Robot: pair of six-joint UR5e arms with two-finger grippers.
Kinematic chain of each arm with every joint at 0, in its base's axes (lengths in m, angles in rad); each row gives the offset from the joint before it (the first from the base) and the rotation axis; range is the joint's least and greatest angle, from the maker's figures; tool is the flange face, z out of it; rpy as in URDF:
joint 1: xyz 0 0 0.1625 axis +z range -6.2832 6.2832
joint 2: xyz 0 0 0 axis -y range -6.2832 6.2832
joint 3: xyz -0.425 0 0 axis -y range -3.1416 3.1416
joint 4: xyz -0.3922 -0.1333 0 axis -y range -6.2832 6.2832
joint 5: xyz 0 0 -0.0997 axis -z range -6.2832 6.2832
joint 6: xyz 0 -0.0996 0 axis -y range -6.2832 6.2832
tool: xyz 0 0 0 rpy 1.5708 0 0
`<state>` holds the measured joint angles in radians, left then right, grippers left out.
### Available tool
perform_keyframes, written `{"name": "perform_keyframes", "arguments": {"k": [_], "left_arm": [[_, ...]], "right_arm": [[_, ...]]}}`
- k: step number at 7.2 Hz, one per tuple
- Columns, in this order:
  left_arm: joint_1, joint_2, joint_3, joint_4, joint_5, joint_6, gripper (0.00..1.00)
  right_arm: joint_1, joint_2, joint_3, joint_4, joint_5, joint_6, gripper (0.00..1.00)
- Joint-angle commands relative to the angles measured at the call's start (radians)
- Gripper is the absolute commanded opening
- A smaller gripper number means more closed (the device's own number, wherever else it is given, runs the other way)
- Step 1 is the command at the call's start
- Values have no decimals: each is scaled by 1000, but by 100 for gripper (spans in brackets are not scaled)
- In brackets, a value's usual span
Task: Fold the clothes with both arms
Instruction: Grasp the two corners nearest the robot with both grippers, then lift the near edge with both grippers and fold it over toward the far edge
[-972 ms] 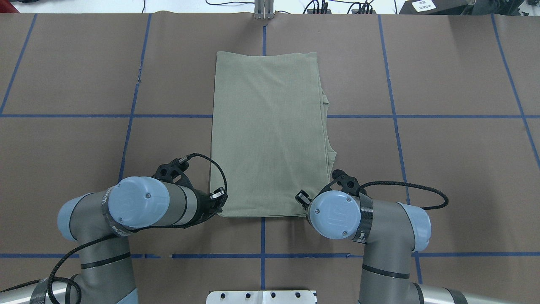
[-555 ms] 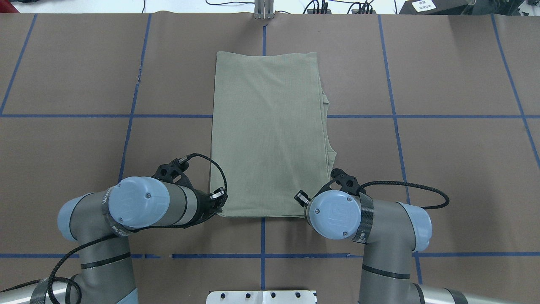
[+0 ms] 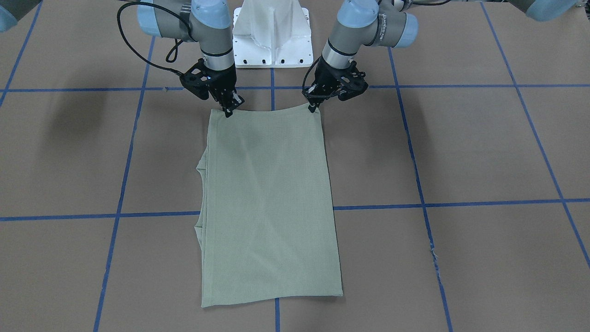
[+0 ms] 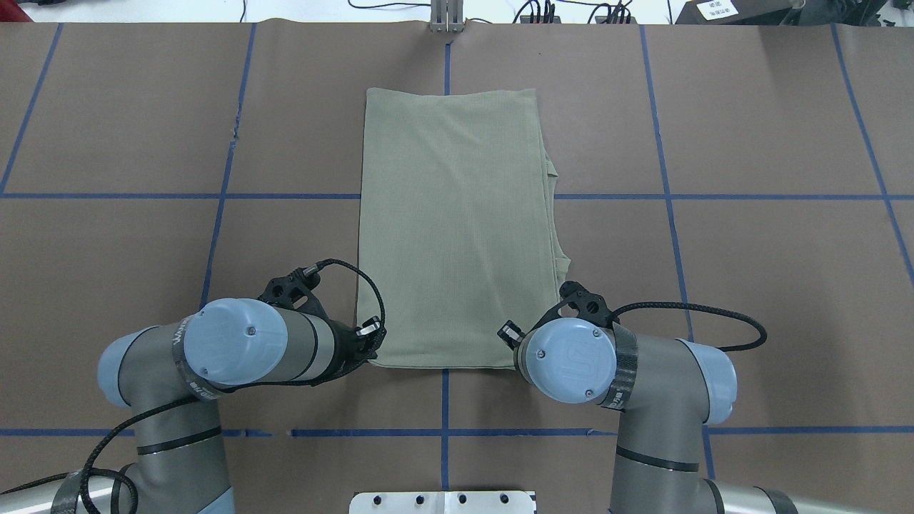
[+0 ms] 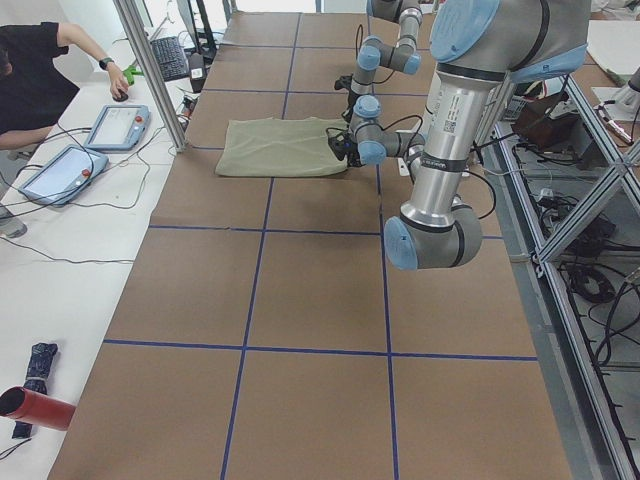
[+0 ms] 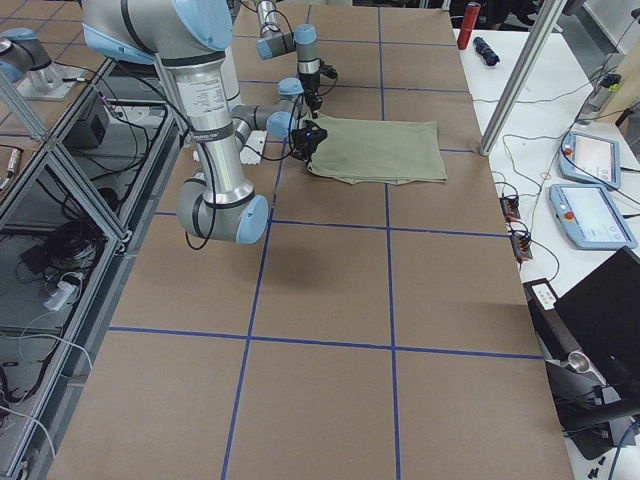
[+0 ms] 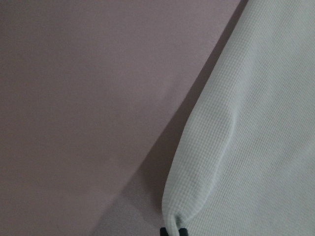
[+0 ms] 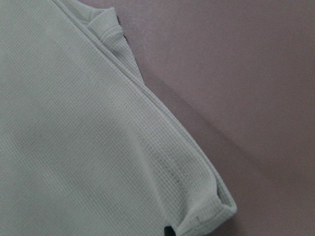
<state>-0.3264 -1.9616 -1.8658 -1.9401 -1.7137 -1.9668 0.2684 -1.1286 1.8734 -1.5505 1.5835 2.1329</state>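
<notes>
The sage-green shirt (image 3: 269, 203) lies folded into a long rectangle on the brown table, also in the overhead view (image 4: 457, 228). My left gripper (image 3: 315, 109) is shut on its near corner on my left side. The left wrist view shows that corner (image 7: 197, 196) pinched between the fingertips (image 7: 167, 231). My right gripper (image 3: 229, 113) is shut on the other near corner, pinched at the bottom of the right wrist view (image 8: 202, 219). Both corners are slightly raised and the edge between them sags a little. Sleeve layers stick out along the shirt's edge on my right (image 4: 560, 260). Neck and logo are hidden.
The white pedestal base (image 3: 272, 32) stands behind the grippers. Blue tape lines (image 4: 107, 195) grid the table cover. Beyond the far edge are a metal post (image 5: 150, 70), tablets (image 5: 115, 125) and a seated person (image 5: 40, 70). A red cylinder (image 5: 35, 408) lies off the table's end.
The right arm's elbow has drifted slightly outward and its wrist slightly toward the shirt. The left arm and the shirt look the same.
</notes>
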Motion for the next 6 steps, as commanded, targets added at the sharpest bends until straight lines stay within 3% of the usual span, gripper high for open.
{"name": "perform_keyframes", "arguments": {"k": [1, 3, 4, 6], "left_arm": [[27, 4, -106, 94, -1, -3, 0], [73, 41, -186, 125, -1, -7, 0], [111, 82, -240, 125, -1, -29, 0], [174, 179, -368, 127, 0, -81, 0]], "right_arm": [[3, -11, 35, 3, 9, -5, 0], [6, -48, 130, 4, 64, -8, 0], [5, -57, 176, 3, 120, -8, 0], [-21, -124, 295, 1, 153, -7, 0]]}}
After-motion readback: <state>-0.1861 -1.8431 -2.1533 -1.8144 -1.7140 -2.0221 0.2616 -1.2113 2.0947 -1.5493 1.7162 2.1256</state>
